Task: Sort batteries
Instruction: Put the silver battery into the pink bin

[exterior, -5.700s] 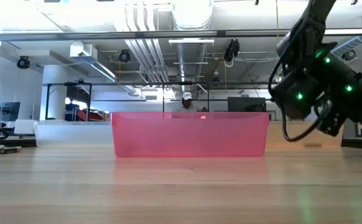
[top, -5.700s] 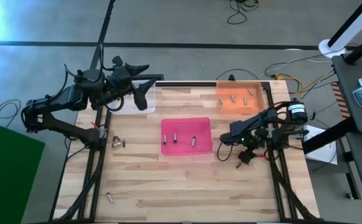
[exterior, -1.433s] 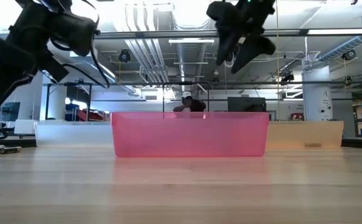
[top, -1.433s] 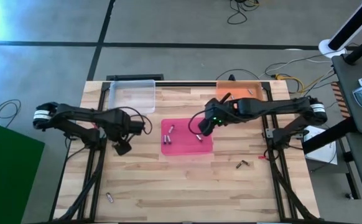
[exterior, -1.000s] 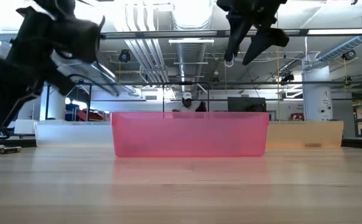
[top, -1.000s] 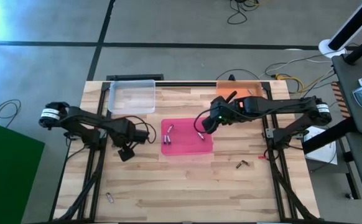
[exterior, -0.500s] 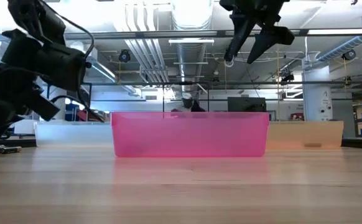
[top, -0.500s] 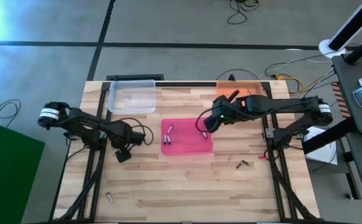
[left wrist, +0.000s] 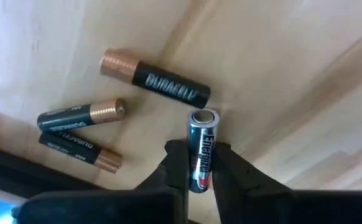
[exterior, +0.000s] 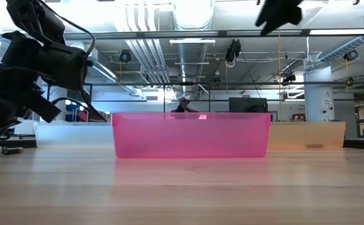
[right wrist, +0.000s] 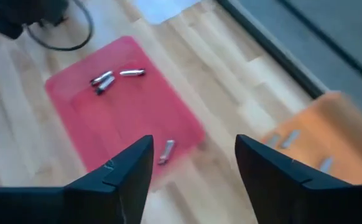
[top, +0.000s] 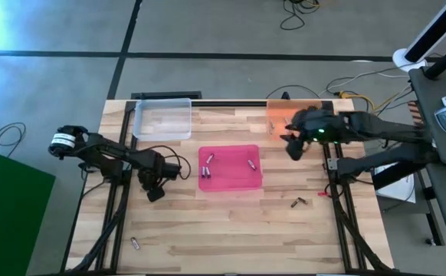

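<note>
My left hand [left wrist: 201, 163] is pinching a silver battery [left wrist: 202, 148] low on the worktop [top: 223, 222] left of the pink tray [top: 231, 178], around the middle of its body; right hand [right wrist: 192, 163] spread, empty.

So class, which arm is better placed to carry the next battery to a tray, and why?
The left. The left gripper is already closed on a silver battery on the table, with three more beside it. The right gripper is open and empty, up between the pink tray and orange tray.
</note>
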Controlling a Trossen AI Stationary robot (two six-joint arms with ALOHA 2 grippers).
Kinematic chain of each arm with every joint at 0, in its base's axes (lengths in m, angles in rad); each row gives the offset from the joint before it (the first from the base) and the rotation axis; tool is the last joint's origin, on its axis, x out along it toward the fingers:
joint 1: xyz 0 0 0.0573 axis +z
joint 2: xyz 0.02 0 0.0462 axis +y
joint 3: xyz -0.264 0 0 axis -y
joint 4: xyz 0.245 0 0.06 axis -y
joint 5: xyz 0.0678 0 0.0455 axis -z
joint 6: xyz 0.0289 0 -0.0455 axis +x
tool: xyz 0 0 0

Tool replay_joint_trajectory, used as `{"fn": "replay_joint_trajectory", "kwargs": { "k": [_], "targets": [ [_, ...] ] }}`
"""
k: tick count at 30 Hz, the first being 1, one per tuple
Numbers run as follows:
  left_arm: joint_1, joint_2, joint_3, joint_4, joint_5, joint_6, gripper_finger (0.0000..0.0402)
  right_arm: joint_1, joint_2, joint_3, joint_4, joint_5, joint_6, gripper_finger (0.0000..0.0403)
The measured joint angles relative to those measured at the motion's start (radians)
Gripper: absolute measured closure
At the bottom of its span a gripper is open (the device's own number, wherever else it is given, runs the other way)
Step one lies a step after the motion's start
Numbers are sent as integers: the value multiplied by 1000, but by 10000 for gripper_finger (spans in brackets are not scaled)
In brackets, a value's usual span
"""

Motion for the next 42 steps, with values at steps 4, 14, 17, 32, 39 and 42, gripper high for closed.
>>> {"fn": "replay_joint_trajectory", "kwargs": {
  "k": [4,14,17,32,39,42],
  "targets": [
    [-16,-12,51,0,-45,-43,375,-34,-178,-184,146,-60,-63,246],
    [-57,-58,515,-25,-255,-148,380,-64,-476,-564,326,-308,-135,333],
    [-57,-28,662,-13,-349,-183,380,-64,-543,-627,404,-316,-149,354],
    [-44,343,1068,65,-436,-7,381,-61,-828,-731,514,-298,-27,390],
    [-40,545,1123,70,-404,79,381,-61,-789,-572,318,-301,-1,390],
    [-30,605,1157,75,-404,109,381,-61,-734,-495,267,-300,-6,390]
  ]
}}
